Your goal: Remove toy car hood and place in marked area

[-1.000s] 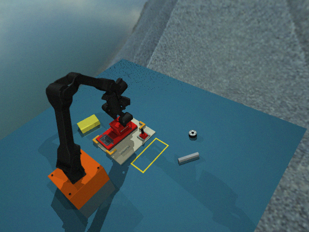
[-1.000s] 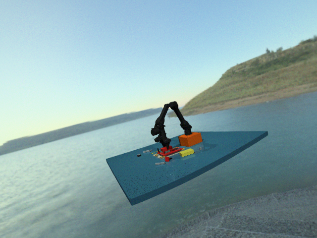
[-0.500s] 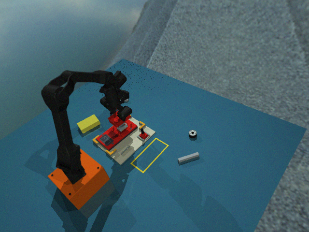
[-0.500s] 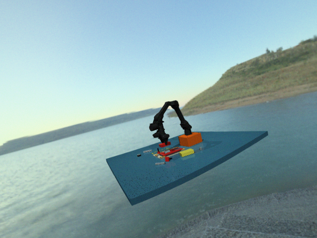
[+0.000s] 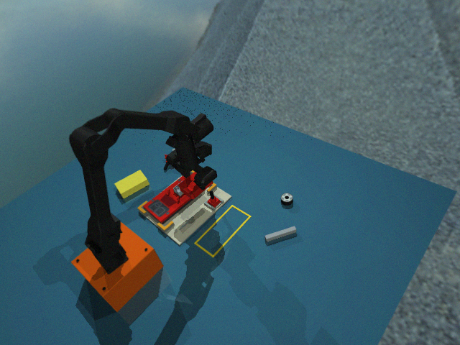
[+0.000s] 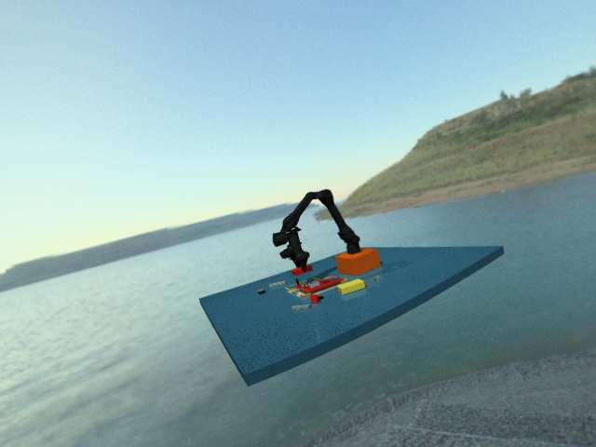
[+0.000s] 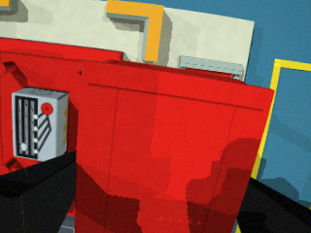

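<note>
Going from left to right in the top view, the black arm rises from an orange base (image 5: pixel 146 259) on the blue table (image 5: pixel 334 237) and bends over toward the middle. A yellow block (image 5: pixel 131 183) lies on the table just behind the arm's upright link. Next comes the beige fixture plate (image 5: pixel 187 230) with orange corner brackets, carrying the red toy car (image 5: pixel 169 202). The gripper (image 5: pixel 202 178) hangs over the car's front end, its fingers clamped on the red hood (image 7: pixel 170 146). In the exterior view the hood (image 6: pixel 302 269) is clear of the car body, held in the air above the table. The wrist view shows the hood filling the frame between the two black fingers, with the car's grey engine block (image 7: pixel 39 123) exposed to its left. Right of the plate lies the yellow-outlined marked area (image 5: pixel 241 211), with no part inside it. Farther right are a grey bar (image 5: pixel 280 234) and a small dark ring (image 5: pixel 286 198), well apart from the car.
</note>
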`<control>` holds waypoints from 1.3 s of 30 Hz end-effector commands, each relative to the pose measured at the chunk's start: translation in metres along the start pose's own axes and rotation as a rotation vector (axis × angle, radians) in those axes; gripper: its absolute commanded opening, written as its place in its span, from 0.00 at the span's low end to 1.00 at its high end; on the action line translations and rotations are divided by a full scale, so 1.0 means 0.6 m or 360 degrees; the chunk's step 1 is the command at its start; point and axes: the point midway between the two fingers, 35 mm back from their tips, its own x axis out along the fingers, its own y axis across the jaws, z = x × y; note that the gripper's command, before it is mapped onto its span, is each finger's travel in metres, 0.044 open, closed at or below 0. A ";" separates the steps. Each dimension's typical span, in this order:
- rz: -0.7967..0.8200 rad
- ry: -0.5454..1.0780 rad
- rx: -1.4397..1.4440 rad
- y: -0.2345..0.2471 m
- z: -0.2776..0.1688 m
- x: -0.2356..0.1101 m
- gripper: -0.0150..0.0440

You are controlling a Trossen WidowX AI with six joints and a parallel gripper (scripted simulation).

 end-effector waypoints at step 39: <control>-0.0011 -0.0006 -0.0008 -0.236 -0.047 0.010 0.25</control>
